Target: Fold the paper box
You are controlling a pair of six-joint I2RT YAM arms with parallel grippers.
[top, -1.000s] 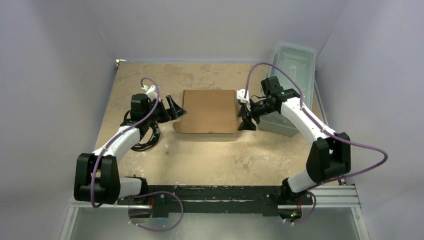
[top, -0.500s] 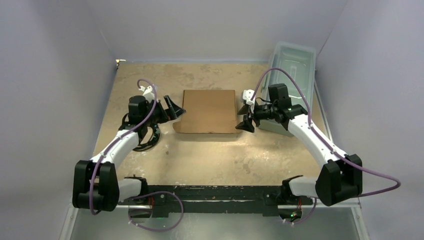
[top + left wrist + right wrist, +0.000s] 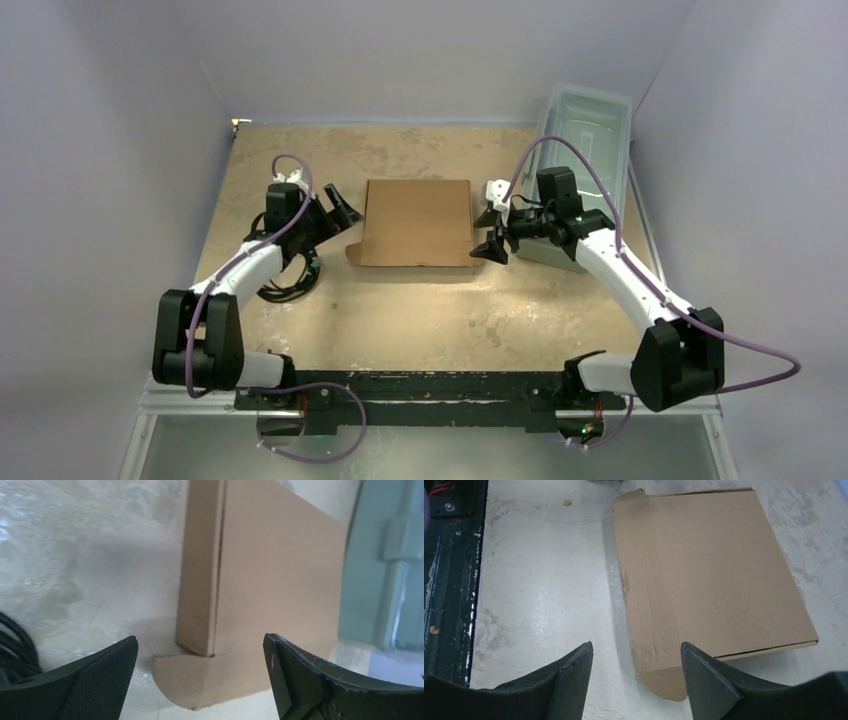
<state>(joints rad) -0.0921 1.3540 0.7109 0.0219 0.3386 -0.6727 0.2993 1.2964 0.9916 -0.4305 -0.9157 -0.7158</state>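
1. The paper box (image 3: pixel 418 222) lies flat in the middle of the worktop (image 3: pixel 420 320), a little toward the far side. It looks nearly formed to me: shallow, with its top panel down.
2. A rounded tab (image 3: pixel 197 687) sticks out above the worktop at the near-left corner, in front of the upright side wall (image 3: pixel 200 580). The right wrist view shows a similar tab at the near-right corner, so I judge the tabs have yet to be tucked in.
3. The left claw (image 3: pixel 340 212) hangs just beside the box's left edge. Its jaws are wide apart and hold nothing.
4. The right claw (image 3: pixel 488 233) sits just beside the right edge, moderately open and also empty.
5. To do this step well, I would have one claw steady the box from its side. The other would come in low at the corner and push the tab inward along its crease. Pushing anywhere else would likely slide the light cardboard.
6. There is plenty of bare worktop in front of the box and behind it.
7. The right side is tighter, with the clear plastic bin (image 3: pixel 590 130) close behind the right claw.
8. A coil of black cable (image 3: pixel 285 285) lies under the left arm, so a low sweep there could snag.
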